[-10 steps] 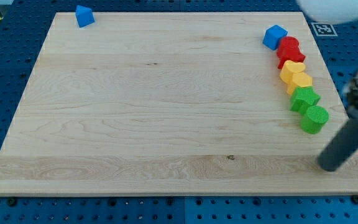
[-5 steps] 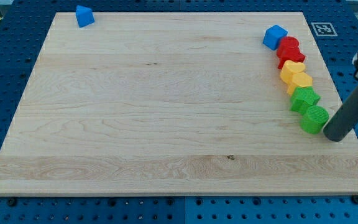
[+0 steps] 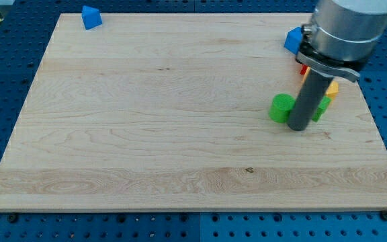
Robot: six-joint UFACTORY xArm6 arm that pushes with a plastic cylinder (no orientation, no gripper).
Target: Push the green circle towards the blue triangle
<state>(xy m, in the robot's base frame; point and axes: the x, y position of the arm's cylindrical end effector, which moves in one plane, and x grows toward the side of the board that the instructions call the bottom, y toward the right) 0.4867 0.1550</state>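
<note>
The green circle has been knocked out of the row of blocks by the right edge and now lies further inboard, touching my tip on the tip's left. No jaws are carried by this rod, so none can be reported. The blue triangle is left at the far top-left corner, well apart; most of the push is judged outstanding.

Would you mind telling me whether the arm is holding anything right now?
Nothing is held. My tip only pushes; it rests against the green circle's right side.
</note>
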